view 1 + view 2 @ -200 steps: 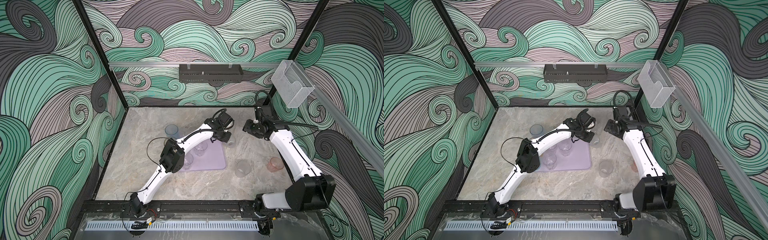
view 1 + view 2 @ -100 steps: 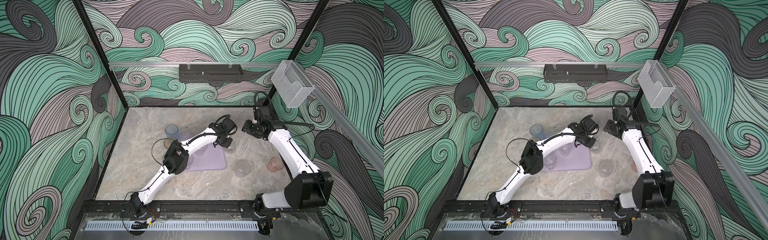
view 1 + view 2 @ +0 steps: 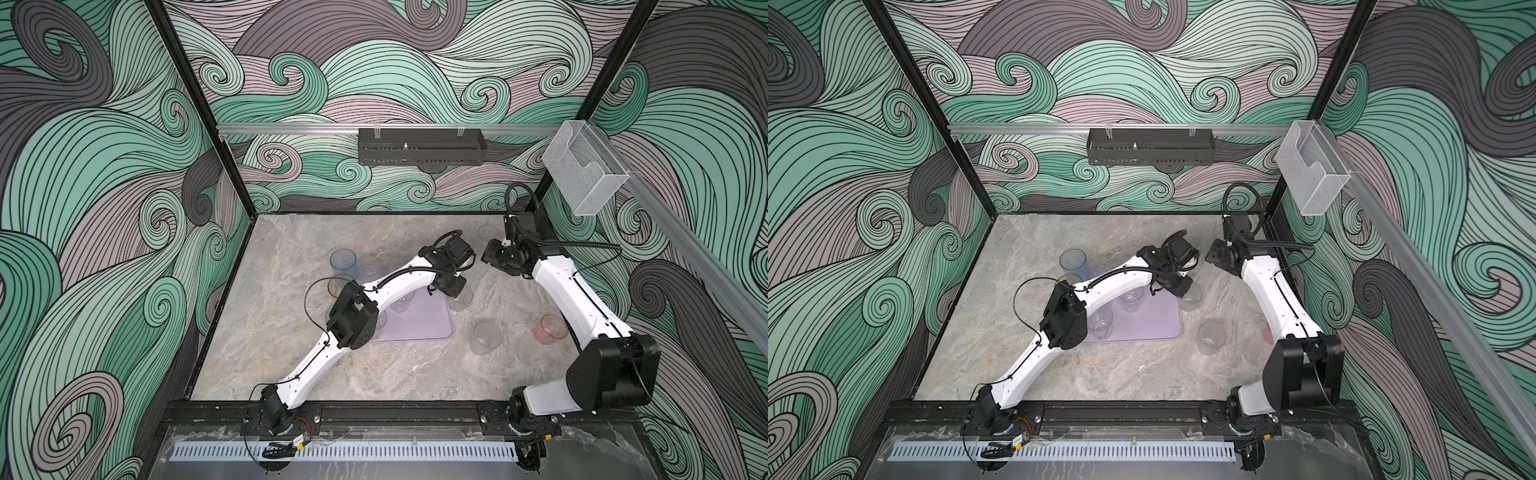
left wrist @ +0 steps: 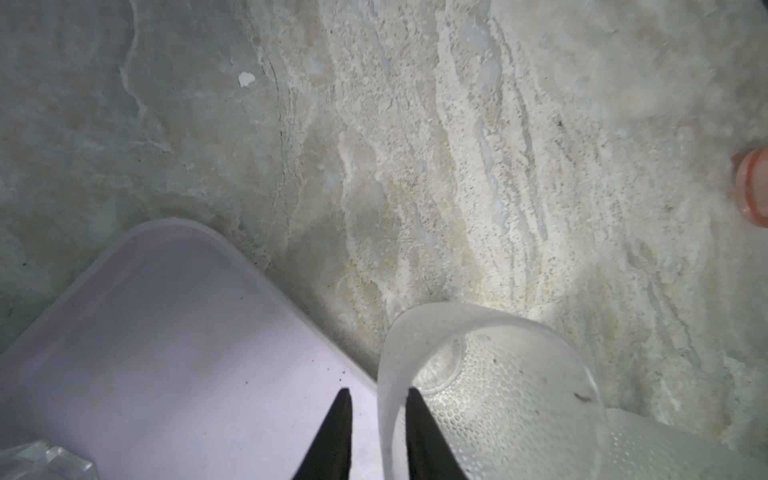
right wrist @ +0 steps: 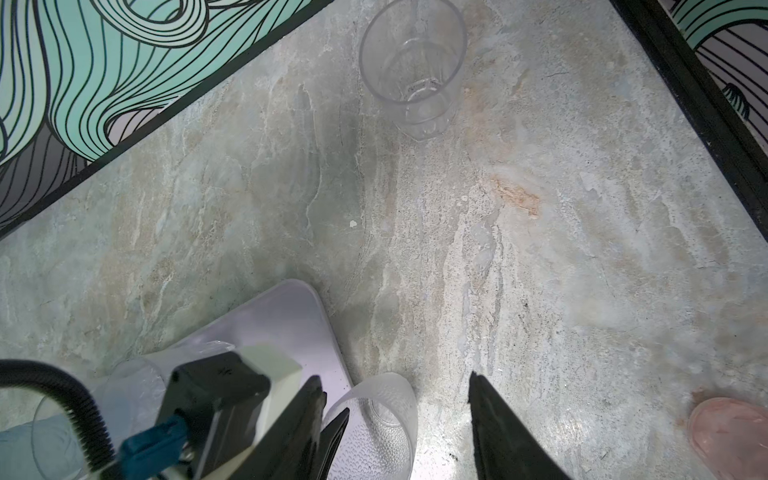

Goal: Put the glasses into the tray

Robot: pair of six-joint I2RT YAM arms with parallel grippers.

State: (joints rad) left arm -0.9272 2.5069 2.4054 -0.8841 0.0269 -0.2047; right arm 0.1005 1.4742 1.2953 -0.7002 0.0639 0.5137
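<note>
The lavender tray [image 3: 419, 326] [image 3: 1152, 326] lies mid-table with several clear glasses [image 3: 402, 302] standing in it. A frosted cup [image 3: 461, 300] [image 4: 498, 399] stands on the table just off the tray's right edge [image 4: 166, 332]. My left gripper [image 4: 377, 392] [image 3: 451, 287] is open astride its rim, one finger inside the cup and one outside over the tray, with a gap to the wall. My right gripper [image 5: 395, 382] [image 3: 494, 255] hangs open above the table behind that cup [image 5: 386, 403], holding nothing.
Blue [image 3: 343, 262] and amber [image 3: 337, 286] tumblers stand left of the tray. A grey cup [image 3: 484, 337] and a pink cup [image 3: 550, 328] [image 5: 727, 428] stand to its right. A clear glass [image 5: 413, 66] stands near the back right corner. A black rack [image 3: 422, 146] and a clear box [image 3: 584, 174] hang on the walls.
My left gripper has come forward and down from the tray's back right corner onto the frosted cup, and its jaws have parted. The right arm has barely moved.
</note>
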